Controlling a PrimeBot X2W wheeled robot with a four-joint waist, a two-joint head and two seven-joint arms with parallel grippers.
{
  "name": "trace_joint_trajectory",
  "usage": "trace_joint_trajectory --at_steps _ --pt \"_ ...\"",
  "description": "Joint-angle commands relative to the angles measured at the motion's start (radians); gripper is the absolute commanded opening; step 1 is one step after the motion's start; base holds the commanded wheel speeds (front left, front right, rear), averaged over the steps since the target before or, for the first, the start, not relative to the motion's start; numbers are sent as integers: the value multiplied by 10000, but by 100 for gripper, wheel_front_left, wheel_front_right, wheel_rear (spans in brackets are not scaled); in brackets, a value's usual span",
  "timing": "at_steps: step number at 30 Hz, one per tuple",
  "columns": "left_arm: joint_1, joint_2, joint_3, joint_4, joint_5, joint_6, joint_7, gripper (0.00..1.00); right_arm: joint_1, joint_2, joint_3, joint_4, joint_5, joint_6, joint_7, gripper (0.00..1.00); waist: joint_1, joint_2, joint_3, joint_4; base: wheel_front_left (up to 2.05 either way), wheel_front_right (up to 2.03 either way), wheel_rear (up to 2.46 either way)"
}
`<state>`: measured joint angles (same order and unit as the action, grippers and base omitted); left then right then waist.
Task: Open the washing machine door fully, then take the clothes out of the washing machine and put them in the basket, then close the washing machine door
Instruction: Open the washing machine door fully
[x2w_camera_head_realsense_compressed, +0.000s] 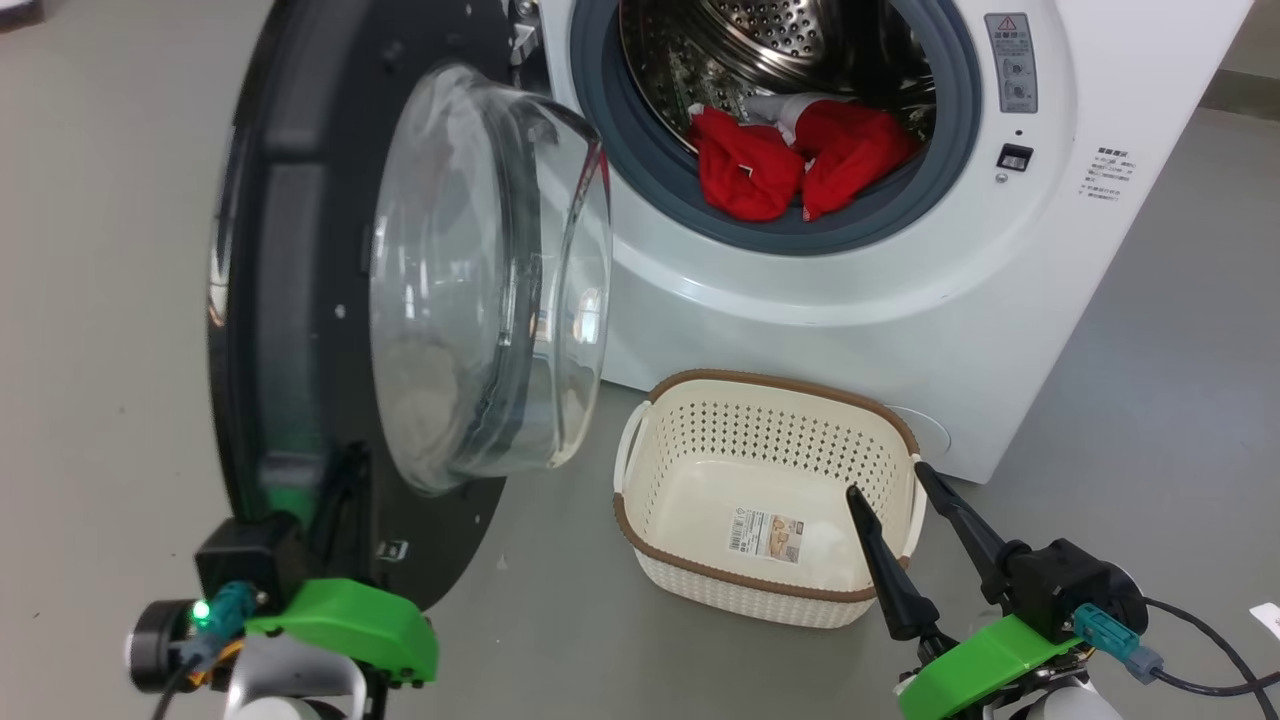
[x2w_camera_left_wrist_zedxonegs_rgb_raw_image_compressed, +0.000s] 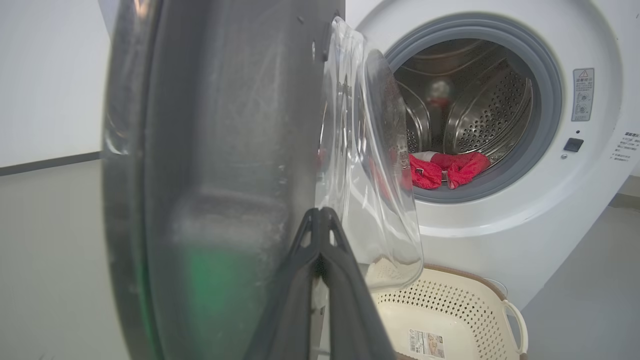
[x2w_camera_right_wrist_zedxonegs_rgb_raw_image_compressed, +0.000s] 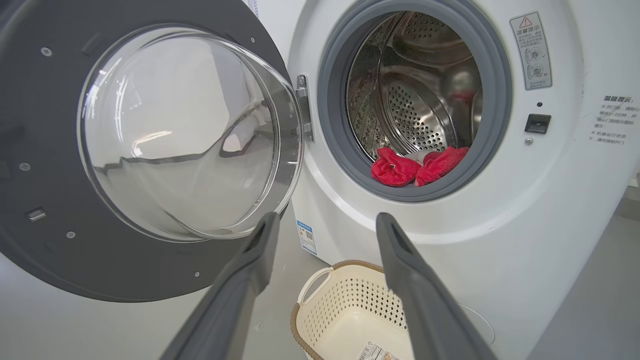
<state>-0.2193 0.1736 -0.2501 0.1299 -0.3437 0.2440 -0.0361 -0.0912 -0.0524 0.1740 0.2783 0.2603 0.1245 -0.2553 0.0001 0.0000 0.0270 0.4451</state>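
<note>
The washing machine stands with its door swung out to the left, the glass bowl facing the opening. Red clothes lie at the front of the steel drum, against the grey rubber ring. The cream basket sits on the floor below the opening, holding just a sticker. My left gripper is shut with nothing in it, its tips against the door's inner face beside the bowl. My right gripper is open above the basket's right side. In the right wrist view it points at the machine's front below the clothes.
Grey floor surrounds the machine and basket. A black cable trails from my right wrist at the lower right, near a white scrap. The open door stands with my left arm and the basket both on its inner side.
</note>
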Motion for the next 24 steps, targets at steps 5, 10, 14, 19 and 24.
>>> trace_joint_trajectory --at_steps 5,10,14,19,24 --pt "-318 557 1063 325 -293 232 -455 0 -404 22 210 -136 -27 62 -65 100 -1 0 168 -226 0 0 0" --pt "-482 672 1308 736 -382 258 -751 0 -482 22 193 -102 -65 62 -65 100 -1 0 255 -345 0 0 0" --pt "-586 872 1525 1100 -204 590 -953 0 -515 22 200 -107 -95 62 -65 100 -1 0 315 -446 0 0 0" --pt "-720 1122 1928 1456 -288 777 -1210 0 -536 22 148 -131 -131 62 -41 100 -1 0 391 -521 0 0 0" --pt "-966 1479 2242 1740 -401 758 -1313 0 -527 22 124 -210 -168 62 43 100 -1 0 471 -515 0 0 0"
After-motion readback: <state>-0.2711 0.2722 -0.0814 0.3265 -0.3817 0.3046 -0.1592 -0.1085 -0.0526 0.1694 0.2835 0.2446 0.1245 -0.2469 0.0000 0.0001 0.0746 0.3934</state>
